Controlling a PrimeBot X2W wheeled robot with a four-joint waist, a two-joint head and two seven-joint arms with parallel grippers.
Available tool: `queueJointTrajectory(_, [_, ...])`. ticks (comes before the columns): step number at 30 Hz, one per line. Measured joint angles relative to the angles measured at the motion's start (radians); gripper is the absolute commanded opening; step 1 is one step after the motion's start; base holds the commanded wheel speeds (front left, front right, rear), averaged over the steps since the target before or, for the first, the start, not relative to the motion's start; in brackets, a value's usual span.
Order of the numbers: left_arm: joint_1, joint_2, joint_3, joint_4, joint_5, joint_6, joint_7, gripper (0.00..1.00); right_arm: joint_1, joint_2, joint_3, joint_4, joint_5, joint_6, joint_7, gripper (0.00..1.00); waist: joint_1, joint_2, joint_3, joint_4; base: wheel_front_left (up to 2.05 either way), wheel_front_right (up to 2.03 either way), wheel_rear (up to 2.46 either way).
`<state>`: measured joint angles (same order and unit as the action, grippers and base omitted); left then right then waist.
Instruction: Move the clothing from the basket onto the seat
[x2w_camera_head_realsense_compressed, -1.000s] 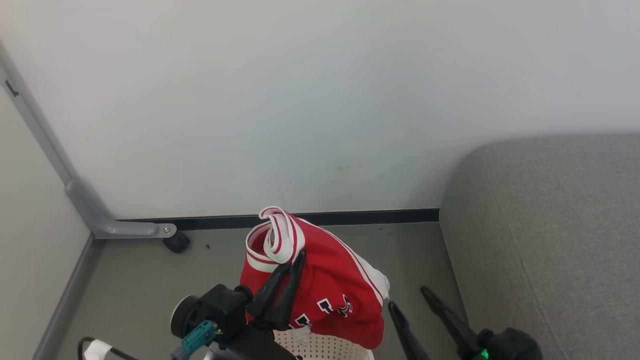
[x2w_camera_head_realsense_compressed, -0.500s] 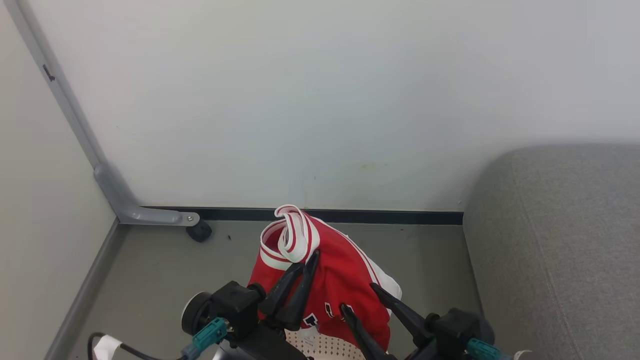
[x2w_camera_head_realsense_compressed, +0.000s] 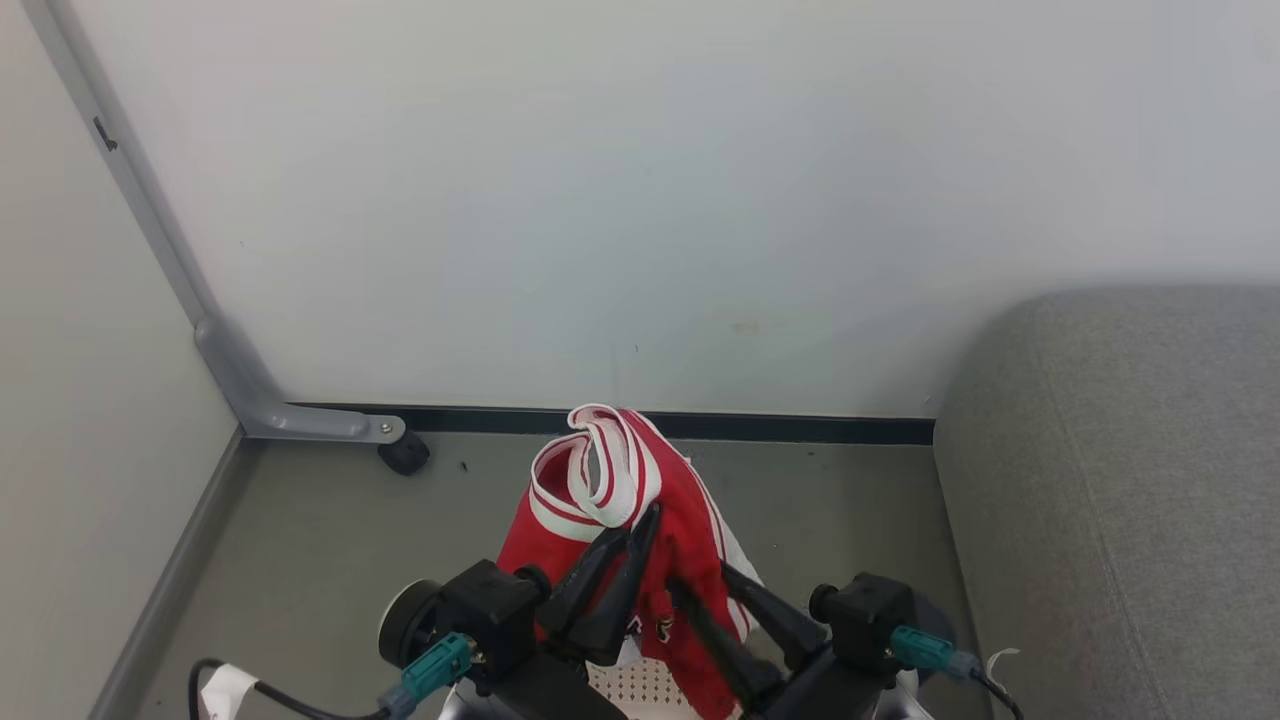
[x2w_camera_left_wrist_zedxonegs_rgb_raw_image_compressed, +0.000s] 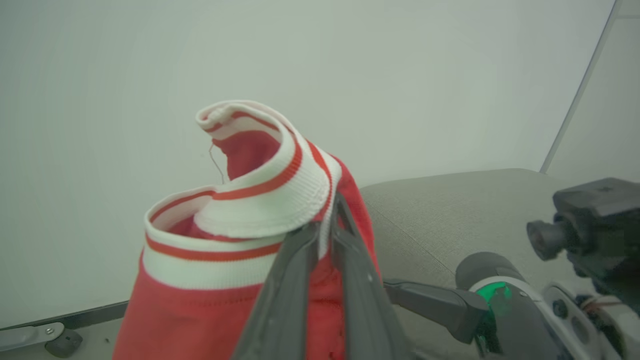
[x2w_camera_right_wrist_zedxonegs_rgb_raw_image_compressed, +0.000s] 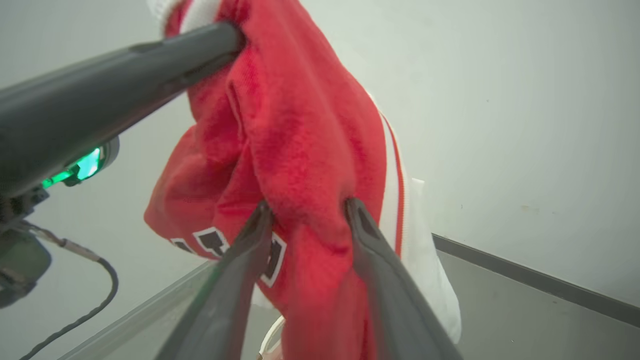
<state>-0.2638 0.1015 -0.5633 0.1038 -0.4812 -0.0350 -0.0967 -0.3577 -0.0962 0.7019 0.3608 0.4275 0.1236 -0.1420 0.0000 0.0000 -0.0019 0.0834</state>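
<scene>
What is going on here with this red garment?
The left gripper is shut on the clothing near its white striped band, holding it up over the basket. The right gripper has its fingers either side of a red fold lower down; whether they pinch it is unclear. The seat stands to the right.

Two long, dark, tapering fingers (x2w_camera_head_realsense_compressed: 590, 590) end each blocky black wrist (x2w_camera_head_realsense_compressed: 490, 610). Behind the left claw (x2w_camera_head_realsense_compressed: 645, 520) sit a teal plug (x2w_camera_head_realsense_compressed: 430, 668) and a black cable (x2w_camera_head_realsense_compressed: 280, 700) with a white tag (x2w_camera_head_realsense_compressed: 222, 690) (the right claw (x2w_camera_head_realsense_compressed: 700, 580), beside it, carries a matching plug (x2w_camera_head_realsense_compressed: 925, 648) and a green light (x2w_camera_left_wrist_zedxonegs_rgb_raw_image_compressed: 492, 292)).
</scene>
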Motion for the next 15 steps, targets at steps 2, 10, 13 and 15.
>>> queueJointTrajectory(2, [0.000, 0.000, -0.001, -0.003, 0.000, 0.000, 0.007, 0.00, -0.009, 0.000, 0.002, 0.012, 0.012, 0.000, -0.001, 0.00, 0.0000, 0.0000, 0.001, 0.001, 0.00, 0.00, 0.00])
queueJointTrajectory(10, [0.002, 0.000, -0.002, -0.012, -0.002, 0.000, 0.025, 0.00, -0.028, 0.003, -0.001, 0.054, 0.035, 0.000, -0.033, 0.00, 0.0000, 0.0000, 0.004, -0.003, 0.00, 0.00, 0.00])
queueJointTrajectory(13, [0.007, 0.003, -0.002, -0.019, -0.002, 0.003, 0.026, 0.00, -0.046, 0.004, -0.007, 0.068, 0.045, 0.000, -0.039, 0.00, 0.0000, 0.0000, 0.005, -0.008, 0.00, 0.00, 0.00])
queueJointTrajectory(15, [0.013, 0.009, -0.001, -0.027, -0.002, 0.010, 0.026, 0.38, -0.064, 0.005, -0.011, 0.072, 0.050, 0.000, -0.047, 0.00, 0.0000, 0.0000, 0.007, -0.014, 0.00, 0.00, 0.00])
